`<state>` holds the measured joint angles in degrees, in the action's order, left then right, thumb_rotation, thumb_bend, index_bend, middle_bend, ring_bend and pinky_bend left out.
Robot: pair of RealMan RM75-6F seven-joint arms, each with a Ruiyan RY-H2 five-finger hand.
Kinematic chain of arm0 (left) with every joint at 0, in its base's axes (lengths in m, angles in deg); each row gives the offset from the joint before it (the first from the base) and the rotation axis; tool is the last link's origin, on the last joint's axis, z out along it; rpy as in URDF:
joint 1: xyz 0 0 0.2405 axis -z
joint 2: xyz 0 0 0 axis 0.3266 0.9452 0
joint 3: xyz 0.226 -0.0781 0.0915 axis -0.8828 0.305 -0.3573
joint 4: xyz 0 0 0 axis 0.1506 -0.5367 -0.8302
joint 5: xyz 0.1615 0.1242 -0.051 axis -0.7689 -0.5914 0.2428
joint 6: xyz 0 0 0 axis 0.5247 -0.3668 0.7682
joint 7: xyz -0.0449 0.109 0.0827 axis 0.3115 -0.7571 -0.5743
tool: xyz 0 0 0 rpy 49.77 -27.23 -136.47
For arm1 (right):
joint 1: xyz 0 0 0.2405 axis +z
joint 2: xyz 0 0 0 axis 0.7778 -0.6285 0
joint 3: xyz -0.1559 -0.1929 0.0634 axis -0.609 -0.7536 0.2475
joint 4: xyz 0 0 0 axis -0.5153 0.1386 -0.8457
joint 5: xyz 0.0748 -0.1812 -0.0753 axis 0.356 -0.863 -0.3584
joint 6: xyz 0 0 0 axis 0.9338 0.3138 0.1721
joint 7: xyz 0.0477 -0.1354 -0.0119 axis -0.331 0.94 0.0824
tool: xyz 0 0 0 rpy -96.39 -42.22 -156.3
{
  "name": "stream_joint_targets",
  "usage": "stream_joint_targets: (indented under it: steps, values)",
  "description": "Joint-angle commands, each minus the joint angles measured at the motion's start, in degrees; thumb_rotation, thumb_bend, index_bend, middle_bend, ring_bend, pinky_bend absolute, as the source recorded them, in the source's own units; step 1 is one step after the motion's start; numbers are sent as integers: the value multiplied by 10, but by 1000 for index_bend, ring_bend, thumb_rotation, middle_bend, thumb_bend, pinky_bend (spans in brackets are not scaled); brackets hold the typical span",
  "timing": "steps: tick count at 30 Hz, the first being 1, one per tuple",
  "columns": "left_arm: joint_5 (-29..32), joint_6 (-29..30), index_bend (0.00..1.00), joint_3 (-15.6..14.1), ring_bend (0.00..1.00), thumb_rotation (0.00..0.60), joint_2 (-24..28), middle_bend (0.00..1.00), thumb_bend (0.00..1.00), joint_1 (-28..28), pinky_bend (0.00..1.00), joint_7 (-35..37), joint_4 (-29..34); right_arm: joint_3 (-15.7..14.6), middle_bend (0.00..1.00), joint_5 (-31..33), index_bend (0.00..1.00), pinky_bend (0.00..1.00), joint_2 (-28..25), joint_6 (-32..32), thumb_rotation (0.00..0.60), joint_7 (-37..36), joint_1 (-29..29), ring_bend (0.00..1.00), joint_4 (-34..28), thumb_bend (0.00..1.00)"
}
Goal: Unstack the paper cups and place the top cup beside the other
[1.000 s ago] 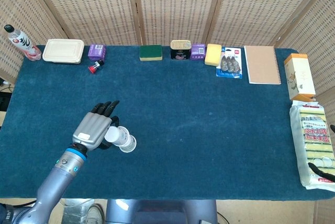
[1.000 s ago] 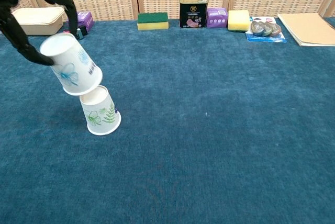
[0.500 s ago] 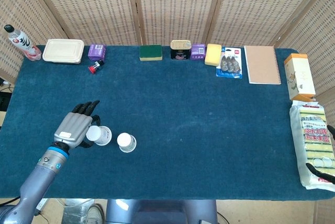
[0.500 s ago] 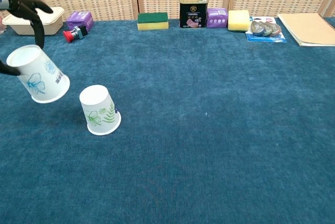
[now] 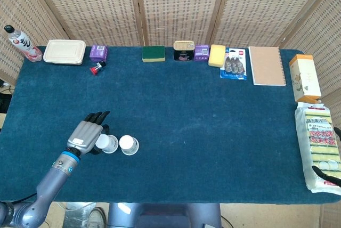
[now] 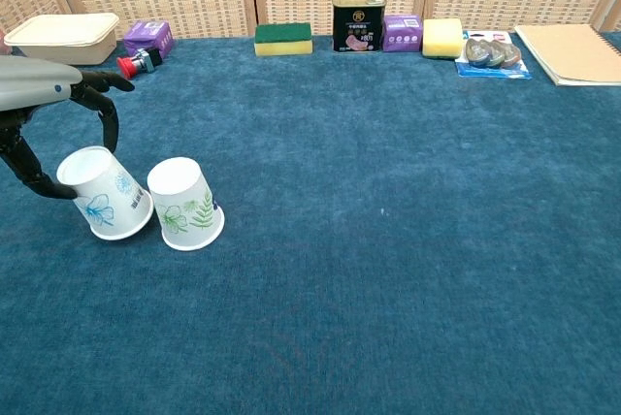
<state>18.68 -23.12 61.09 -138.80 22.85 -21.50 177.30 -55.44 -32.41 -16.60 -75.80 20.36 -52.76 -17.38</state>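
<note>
Two white paper cups stand apart, both upside down. The green-leaf cup [image 5: 128, 145] [image 6: 184, 204] sits flat on the blue cloth. Just to its left is the blue-flower cup [image 5: 106, 143] [image 6: 102, 207], tilted, with its rim low at the cloth and close to the other cup. My left hand [image 5: 85, 135] [image 6: 58, 85] holds the blue-flower cup by its closed end, fingers curled over it and thumb on the near side. A dark bit of my right hand [image 5: 326, 174] shows at the right edge over a sponge pack; its fingers cannot be made out.
Along the far edge lie a lunch box [image 5: 64, 51], purple box [image 5: 98, 53], red-capped item [image 5: 96, 68], green sponge [image 5: 153, 53], tin [image 5: 183, 50], yellow sponge [image 5: 217, 55] and notebook [image 5: 266, 65]. A bottle [image 5: 21, 41] stands far left. Sponge packs [image 5: 319, 148] lie at the right.
My left hand lifted the blue-flower cup off the green-leaf cup, swung it left, then brought it down and back right, close beside the other cup.
</note>
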Motion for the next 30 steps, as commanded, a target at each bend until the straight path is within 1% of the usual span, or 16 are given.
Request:
stream_joint_targets:
  steps: [1, 14, 17, 20, 22, 24, 30]
  values:
    - [6, 0, 416, 2, 0, 600, -5, 0, 170, 0, 75, -5, -2, 0, 0, 0, 32, 0, 0, 0, 600, -1, 0, 0, 1, 63]
    - [20, -1, 416, 12, 0, 600, -24, 0, 170, 1, 75, -9, -15, 1, 0, 2, 32, 0, -2, 0, 600, -7, -1, 0, 0, 64]
    - [23, -5, 401, 14, 0, 600, -25, 0, 170, 1, 76, -7, -15, 1, 0, 2, 32, 0, -2, 0, 600, -8, -1, 0, 0, 63]
    - [24, -8, 314, 15, 0, 600, -25, 0, 169, 2, 75, -5, -15, 1, 0, 3, 32, 0, -3, 0, 600, -10, -1, 0, 1, 63]
    - [25, -7, 231, 16, 0, 600, -24, 0, 170, 2, 75, -5, -14, 1, 0, 3, 32, 0, -3, -1, 600, -11, -1, 0, 1, 64]
    - [25, -6, 171, 17, 0, 600, -22, 0, 170, 1, 75, -5, -12, 1, 0, 2, 32, 0, -3, -1, 600, -11, -1, 0, 1, 64]
    - [21, -4, 47, 17, 0, 600, -10, 0, 166, -2, 75, -1, 0, 1, 0, 2, 32, 0, -3, -1, 600, -11, -1, 0, 2, 63]
